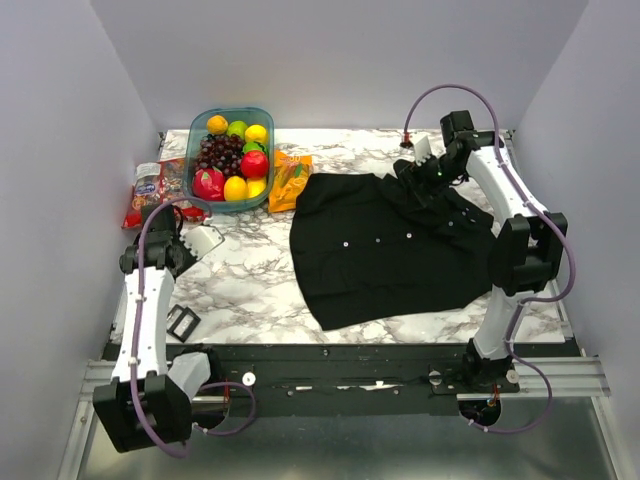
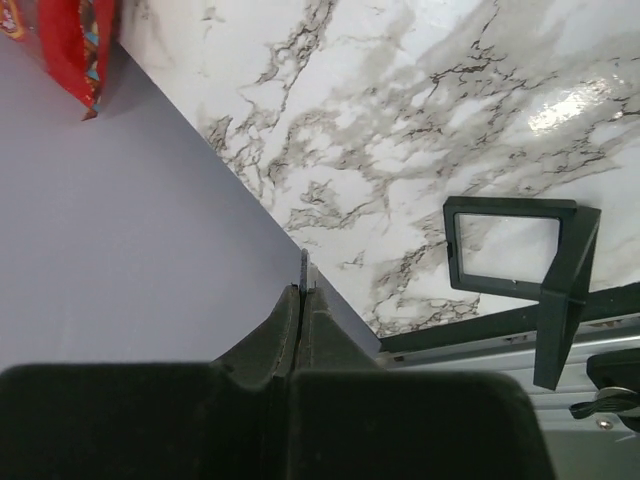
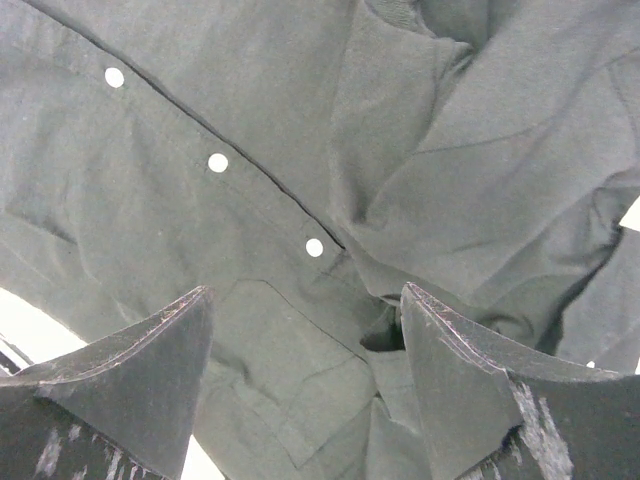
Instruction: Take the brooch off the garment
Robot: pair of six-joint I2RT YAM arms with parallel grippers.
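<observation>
1. The brooch is too small to pick out; in the top view I cannot tell it from the tiny white dots on the cloth.
2. The garment (image 1: 390,250) is a black shirt. It lies spread out on the right half of the marble table (image 1: 250,290), with its collar end at the far right.
3. The right gripper (image 1: 420,178) is over the collar end of the shirt. In the right wrist view its two fingers (image 3: 150,370) are wide apart with nothing held between them. Mostly black cloth shows below them. I cannot tell if they touch it.
4. Three small white buttons (image 3: 218,162) run in a slanted row across the cloth in that view.
5. The left gripper (image 1: 203,240) is on the left side of the table, well away from the shirt. Its fingers (image 2: 303,290) are pressed together with nothing between them.
6. A small black square frame (image 2: 575,270) lies near the front edge of the table, beside the left arm.
7. A clear blue tub (image 1: 240,110) at the back left holds grapes, yellow, green and red fruit.
8. An orange packet (image 1: 290,178) lies between the tub and the shirt.
9. Red snack bags (image 1: 155,195) lie left of the tub. They have print on them, but the words are too small and blurry to read.
</observation>
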